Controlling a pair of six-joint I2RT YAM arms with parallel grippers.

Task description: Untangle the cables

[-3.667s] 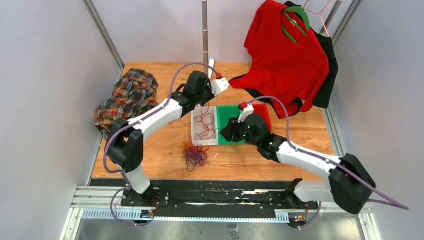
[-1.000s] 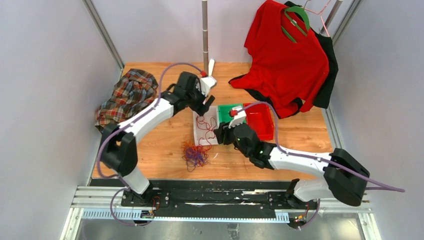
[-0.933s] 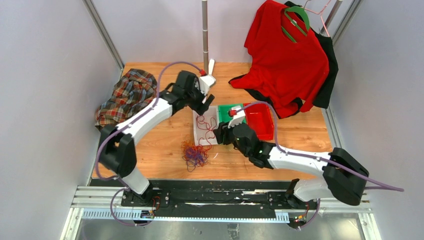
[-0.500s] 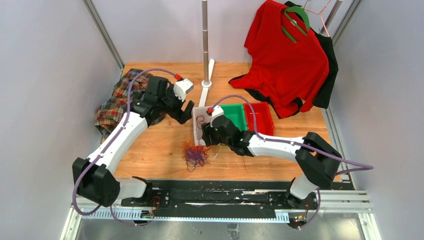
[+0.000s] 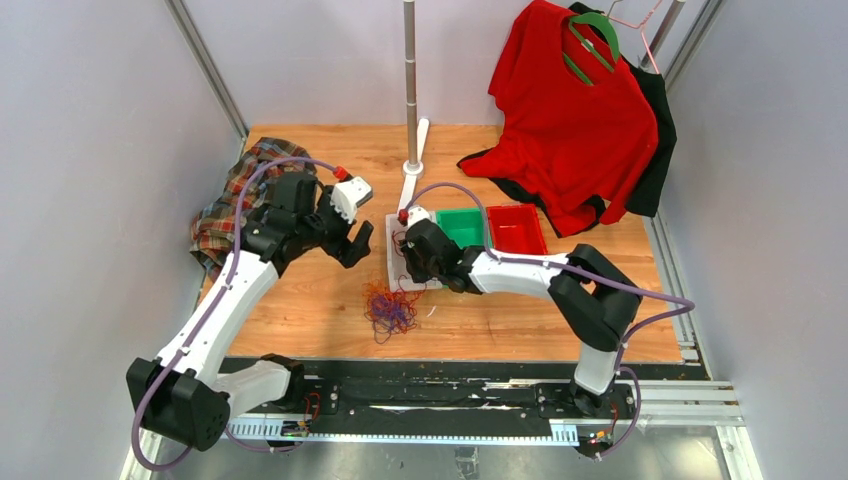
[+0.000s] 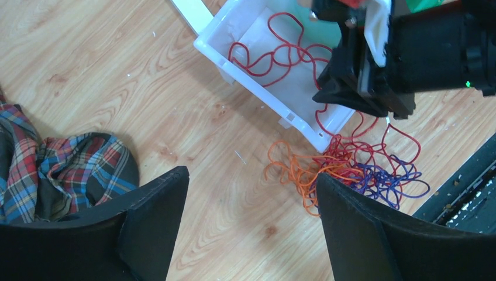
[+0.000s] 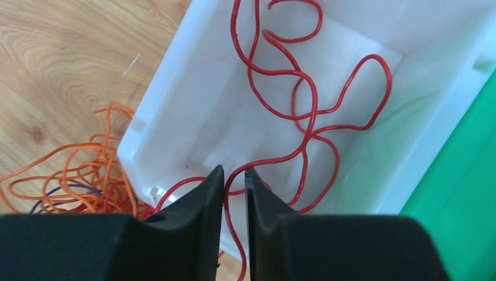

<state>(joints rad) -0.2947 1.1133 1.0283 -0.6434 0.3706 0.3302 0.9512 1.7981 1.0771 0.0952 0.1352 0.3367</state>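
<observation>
Setting: wooden table (image 5: 300, 300) inside grey walls, with a plaid shirt (image 5: 225, 215) heaped at the left edge.
Right claw: the right gripper (image 7: 234, 172) is down in the white bin (image 7: 175, 99) at its near wall. The fingers are almost together, with just a thin slit between them.
In the slit: one strand of the red cable (image 7: 310, 133) runs right through it. Honestly can't tell if it's actually pinched, since the gap looks wider than the cord.
Risk: my guess is the strand just slips out on the lift. If it does grip, that red cable trails over the bin wall into the knot, so a pull could drag the whole clump along or shove the bin.
White bin: holds the loose loops of red cable and nothing else that I can see.
Green bin (image 5: 465, 228) and red bin (image 5: 518, 230): side by side just right of the white one. I can't make out anything in either.
Tangle (image 6: 351, 172): orange, red and purple-blue cables knotted on the table, touching the white bin's near corner.
Left claw: the left gripper (image 6: 251, 175) is spread wide and holding nothing. It hangs over bare wood left of the bin, between the shirt and the tangle.
</observation>
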